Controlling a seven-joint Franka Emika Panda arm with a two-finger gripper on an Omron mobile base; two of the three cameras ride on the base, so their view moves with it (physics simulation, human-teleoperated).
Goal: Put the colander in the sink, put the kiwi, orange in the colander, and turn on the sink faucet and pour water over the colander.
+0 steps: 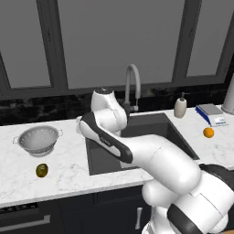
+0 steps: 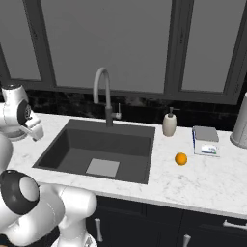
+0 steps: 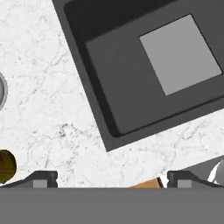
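The silvery perforated colander [image 1: 37,139] stands on the white marble counter left of the sink [image 1: 151,132], and its rim [image 3: 1,92] just enters the hand view. The olive-brown kiwi [image 1: 42,170] lies in front of the colander, near the counter's front edge, and the kiwi [image 3: 5,166] also shows at the hand view's left edge. The orange [image 1: 209,132] rests on the counter right of the sink. The gooseneck sink faucet [image 1: 132,87] rises behind the basin. My gripper [image 3: 112,179] hangs open and empty over the counter at the sink's left front corner [image 3: 109,144].
A beige soap dispenser [image 1: 181,107] stands behind the sink's right corner. Right of it lie a blue-and-white box [image 1: 211,114] and a tall grey cylinder [image 1: 228,98]. A pale drain plate [image 2: 102,167] lies on the basin floor. Dark windows back the counter.
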